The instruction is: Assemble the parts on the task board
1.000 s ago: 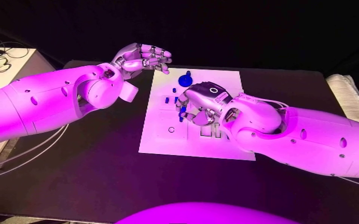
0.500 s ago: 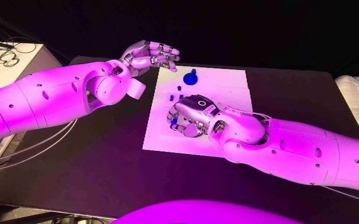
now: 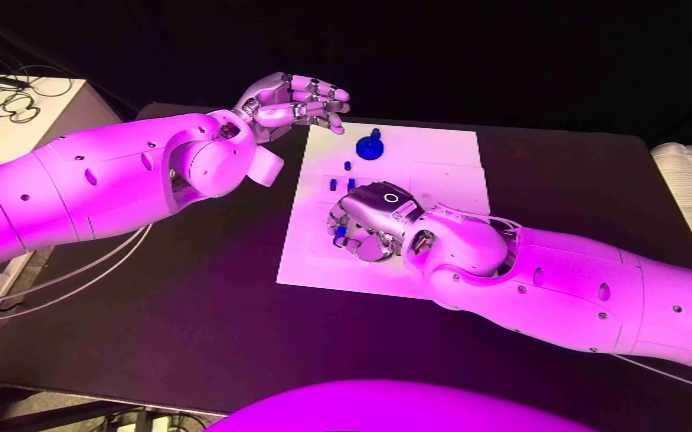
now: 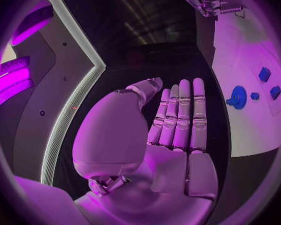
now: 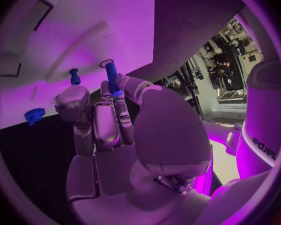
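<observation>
the right hand sits low over the board, pinching a blue peg in its fingertips. the left hand hangs off the board's far corner – fingers together, holding nothing. a blue knob stands on the board.

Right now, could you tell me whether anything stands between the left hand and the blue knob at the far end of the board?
Nothing visible does: the left hand hovers open beside the board, with bare table before the knob.
</observation>
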Controlling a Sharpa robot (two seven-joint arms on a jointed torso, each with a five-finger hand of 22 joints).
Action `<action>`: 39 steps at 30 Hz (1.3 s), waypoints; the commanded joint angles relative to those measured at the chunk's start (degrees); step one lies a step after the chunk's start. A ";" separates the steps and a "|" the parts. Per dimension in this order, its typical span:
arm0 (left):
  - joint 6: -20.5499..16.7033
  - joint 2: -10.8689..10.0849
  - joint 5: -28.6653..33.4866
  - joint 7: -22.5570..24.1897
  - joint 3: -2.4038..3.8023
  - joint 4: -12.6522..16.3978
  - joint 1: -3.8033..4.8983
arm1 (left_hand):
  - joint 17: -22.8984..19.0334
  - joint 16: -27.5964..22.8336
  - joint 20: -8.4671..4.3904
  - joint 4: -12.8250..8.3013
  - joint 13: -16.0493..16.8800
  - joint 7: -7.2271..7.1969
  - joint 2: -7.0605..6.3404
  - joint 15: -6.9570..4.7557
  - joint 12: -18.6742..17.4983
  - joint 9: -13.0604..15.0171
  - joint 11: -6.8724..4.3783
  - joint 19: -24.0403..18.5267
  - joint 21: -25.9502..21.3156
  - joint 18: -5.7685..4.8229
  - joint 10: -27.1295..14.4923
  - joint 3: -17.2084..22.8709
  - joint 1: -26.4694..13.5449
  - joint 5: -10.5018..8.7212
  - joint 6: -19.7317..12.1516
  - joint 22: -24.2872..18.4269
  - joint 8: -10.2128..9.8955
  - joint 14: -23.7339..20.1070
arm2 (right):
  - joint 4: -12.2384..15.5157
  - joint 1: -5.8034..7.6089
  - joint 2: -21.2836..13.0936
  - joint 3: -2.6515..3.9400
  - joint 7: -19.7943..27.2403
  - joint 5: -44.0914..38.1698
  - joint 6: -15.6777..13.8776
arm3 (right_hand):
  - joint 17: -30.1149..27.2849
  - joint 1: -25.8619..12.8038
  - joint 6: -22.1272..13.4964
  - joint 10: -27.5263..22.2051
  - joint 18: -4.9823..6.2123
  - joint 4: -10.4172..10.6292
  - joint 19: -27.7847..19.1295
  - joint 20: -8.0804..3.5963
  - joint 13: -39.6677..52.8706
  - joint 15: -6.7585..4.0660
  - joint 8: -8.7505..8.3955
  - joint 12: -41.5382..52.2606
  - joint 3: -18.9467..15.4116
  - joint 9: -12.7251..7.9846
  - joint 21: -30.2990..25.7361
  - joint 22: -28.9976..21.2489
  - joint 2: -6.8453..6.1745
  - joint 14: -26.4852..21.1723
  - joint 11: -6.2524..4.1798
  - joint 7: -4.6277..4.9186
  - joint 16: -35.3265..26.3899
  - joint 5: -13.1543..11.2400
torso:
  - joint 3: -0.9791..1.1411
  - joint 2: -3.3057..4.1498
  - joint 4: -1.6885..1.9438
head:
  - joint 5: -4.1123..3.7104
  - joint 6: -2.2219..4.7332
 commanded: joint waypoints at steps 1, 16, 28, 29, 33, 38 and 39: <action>0.74 0.00 0.34 0.50 0.03 0.13 0.00 | 0.05 -0.25 -0.12 0.07 0.05 0.31 0.53 0.26 -0.23 -0.05 0.31 0.34 -0.20 0.61 -0.09 -0.25 -0.12 -0.03 0.15 -0.04 -0.23 0.09 | -0.25 -0.05 -0.12 0.00 0.03 -0.93 0.86 | 0.04 0.87 0.18 3.84 -0.79 -2.22 -0.07 -0.26 2.68 -0.38 0.27 0.15 1.86 0.04 0.12 0.05 1.28 0.46 -3.45 0.28 -0.21 0.33 | 0.01 -0.08 0.00 | -0.04 -0.05; 0.83 -0.14 0.34 0.44 0.03 0.18 0.00 | 0.05 -0.25 -0.12 0.07 0.05 0.31 0.53 0.26 -0.23 -0.05 0.31 0.34 -0.20 0.61 -0.09 -0.25 -0.12 -0.03 0.15 -0.04 -0.23 0.09 | -0.81 -0.07 -0.56 -0.14 -0.46 -1.41 1.90 | -0.06 0.84 0.16 3.85 -0.79 -2.31 -0.06 -0.26 2.72 -0.37 0.29 0.13 1.93 0.08 0.13 0.08 1.28 0.44 -3.44 0.29 -0.28 0.37 | 0.00 -0.05 -0.01 | 0.05 -0.33; 0.88 -0.19 0.34 0.41 0.03 0.27 0.01 | 0.05 -0.25 -0.12 0.07 0.05 0.31 0.53 0.26 -0.23 -0.05 0.31 0.34 -0.20 0.61 -0.09 -0.25 -0.12 -0.03 0.15 -0.04 -0.23 0.09 | -1.81 -0.17 0.77 -0.63 -0.21 -1.77 2.65 | -0.22 0.40 -0.09 3.60 -0.76 -2.57 -0.15 -0.23 2.85 -0.28 0.27 -0.20 2.09 0.22 -0.13 0.01 1.19 0.41 -3.30 0.42 -0.41 0.39 | -0.02 -0.01 0.07 | -0.02 -0.47; 0.89 -0.19 0.34 0.38 0.03 0.28 0.01 | 0.05 -0.25 -0.12 0.07 0.05 0.31 0.53 0.26 -0.23 -0.05 0.31 0.34 -0.20 0.61 -0.09 -0.25 -0.12 -0.03 0.15 -0.04 -0.23 0.09 | -2.04 -0.21 1.02 -0.74 0.06 -1.42 2.69 | -0.34 0.16 -0.37 3.33 -0.76 -2.69 -0.22 -0.19 2.88 -0.20 0.17 -0.45 2.14 0.26 -0.25 -0.01 1.14 0.38 -3.21 0.52 -0.50 0.40 | -0.03 -0.02 0.07 | 0.00 -0.55; 1.02 -0.21 0.34 0.19 0.03 0.30 0.01 | 0.05 -0.25 -0.12 0.07 0.05 0.31 0.53 0.26 -0.23 -0.05 0.31 0.34 -0.20 0.61 -0.09 -0.25 -0.12 -0.03 0.15 -0.04 -0.23 0.09 | -2.60 -0.28 1.46 -0.96 1.15 0.46 2.19 | 0.38 -2.21 -3.69 -0.52 -0.69 -2.53 -0.88 0.52 2.17 0.93 -1.69 -3.51 1.92 -0.08 -1.67 -0.52 0.23 0.61 -1.80 1.64 0.05 1.85 | -0.07 -0.04 0.09 | -0.08 -0.57; 1.08 -0.23 0.34 0.10 0.03 0.31 0.01 | 0.17 -0.34 -0.10 0.14 0.07 0.32 0.55 0.27 -0.28 -0.06 0.33 0.43 -0.36 0.61 -0.10 -0.31 -0.15 -0.04 0.16 -0.16 -0.26 0.10 | -2.74 -0.32 1.54 -1.11 2.63 2.03 1.00 | 0.00 -4.13 -5.44 -3.10 -0.61 -2.12 -1.28 1.30 1.19 1.77 -2.86 -5.79 1.14 -0.36 -2.54 -0.80 -1.49 0.39 -0.78 2.23 -0.11 2.42 | -0.06 -0.12 0.02 | -0.02 -0.60; 1.09 -0.23 0.34 0.09 0.03 0.31 0.01 | 0.17 -0.34 -0.10 0.14 0.07 0.32 0.55 0.27 -0.28 -0.06 0.33 0.43 -0.36 0.61 -0.10 -0.31 -0.15 -0.04 0.16 -0.16 -0.26 0.10 | -2.75 -0.32 1.52 -1.12 2.81 2.21 0.83 | -0.13 -4.22 -5.51 -3.33 -0.60 -2.12 -1.31 1.37 1.09 1.83 -2.91 -5.99 1.08 -0.36 -2.58 -0.80 -1.63 0.34 -0.71 2.26 -0.18 2.43 | -0.04 -0.13 -0.01 | 0.02 -0.49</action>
